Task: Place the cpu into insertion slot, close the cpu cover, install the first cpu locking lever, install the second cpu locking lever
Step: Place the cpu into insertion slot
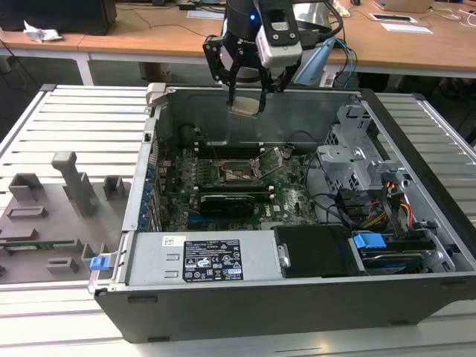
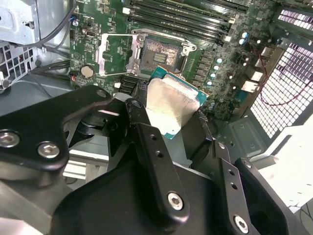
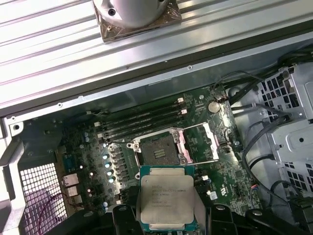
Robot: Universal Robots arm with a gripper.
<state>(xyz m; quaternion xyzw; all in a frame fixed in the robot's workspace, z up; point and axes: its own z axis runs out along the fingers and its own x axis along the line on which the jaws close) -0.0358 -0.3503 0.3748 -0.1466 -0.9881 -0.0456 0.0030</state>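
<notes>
My gripper (image 1: 246, 99) grips the cpu (image 3: 166, 203) by its edges, in the air over the motherboard. Below it sits the bare slot (image 3: 157, 152), with the cover (image 3: 201, 142) flipped open beside it.

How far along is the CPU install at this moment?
Done: the cpu is picked up and clamped in the gripper. In hand: it hangs above the motherboard, not yet seated; the slot is empty. Left: everything else. The cover lies flipped open beside the slot, so seating, closing and both locking steps are not yet done.
</notes>
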